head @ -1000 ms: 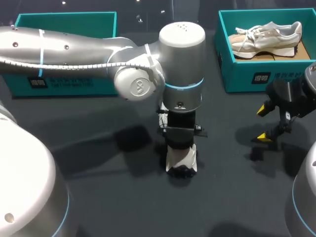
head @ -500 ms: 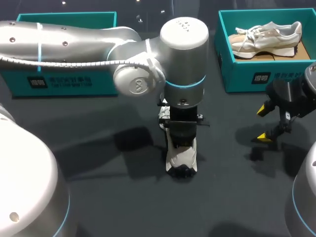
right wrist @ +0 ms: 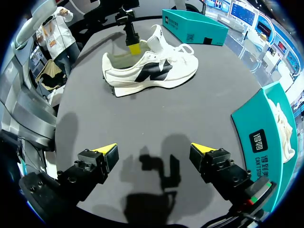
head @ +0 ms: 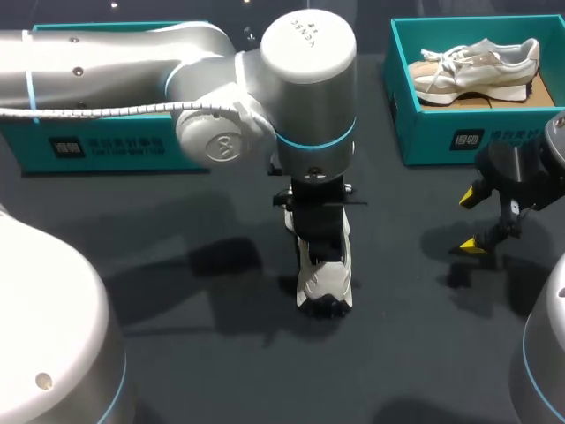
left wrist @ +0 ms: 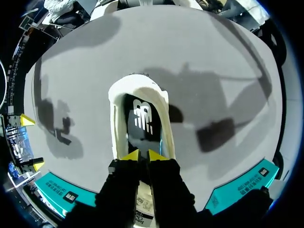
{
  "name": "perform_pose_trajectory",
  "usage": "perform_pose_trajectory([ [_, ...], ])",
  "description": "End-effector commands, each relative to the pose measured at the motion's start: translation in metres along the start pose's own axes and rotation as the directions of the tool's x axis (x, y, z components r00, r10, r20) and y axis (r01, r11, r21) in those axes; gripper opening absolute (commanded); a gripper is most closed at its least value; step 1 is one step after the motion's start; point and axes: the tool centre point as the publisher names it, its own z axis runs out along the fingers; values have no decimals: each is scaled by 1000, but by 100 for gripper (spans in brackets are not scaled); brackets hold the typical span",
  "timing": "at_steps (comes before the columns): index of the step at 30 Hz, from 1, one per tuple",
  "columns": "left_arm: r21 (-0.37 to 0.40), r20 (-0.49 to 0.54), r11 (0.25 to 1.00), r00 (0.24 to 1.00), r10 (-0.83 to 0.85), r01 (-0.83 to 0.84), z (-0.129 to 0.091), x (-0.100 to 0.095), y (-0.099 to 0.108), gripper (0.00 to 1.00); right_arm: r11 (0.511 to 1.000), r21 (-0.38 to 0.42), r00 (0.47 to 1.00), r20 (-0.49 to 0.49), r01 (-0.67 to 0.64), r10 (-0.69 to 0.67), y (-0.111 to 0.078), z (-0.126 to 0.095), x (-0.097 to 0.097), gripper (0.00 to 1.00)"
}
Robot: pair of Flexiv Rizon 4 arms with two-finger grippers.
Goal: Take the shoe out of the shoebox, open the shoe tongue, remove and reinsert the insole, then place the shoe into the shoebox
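– On the table (head: 221,371), near its middle, what do you have?

– The shoe (head: 324,276) stands there on its sole, outside both boxes. My left gripper (left wrist: 143,155) is just above it, with the fingers pointing down into the opening.

– And how are those fingers?

– They are pressed almost together and they hold nothing between them. Ahead of the yellow tips I see the dark insole (left wrist: 142,118) lying inside the shoe, and beyond it the heel.

– Where is the other arm?

– My right gripper (right wrist: 154,153) hangs over bare table, well apart from the shoe and near the front wall of the right shoebox (head: 494,132). Its fingers are spread wide and they hold nothing.

– Is something in that box?

– Yes, a second shoe (head: 477,64), pale with beige parts, lies in it.

– And the other box?

– The left shoebox (head: 115,146) stands at the far side of the table, partly hidden behind my left arm.
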Motion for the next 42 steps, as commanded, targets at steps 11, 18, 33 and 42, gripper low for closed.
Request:
perform_pose_trajectory([
  [11,16,-28,997,997,-73,73,19,1,10,63,1000,3,1000,3,-1,1,0,0,1,100],
  [18,17,-18,996,996,-92,92,16,5,12,100,1000,3,1000,3,-1,1,0,0,1,100],
  [33,67,5,993,995,-99,98,13,2,29,100,1000,3,1000,3,-1,1,0,0,1,100],
  [42,70,0,993,996,-90,90,7,4,45,100,1000,3,1000,3,-1,1,0,0,1,100],
])
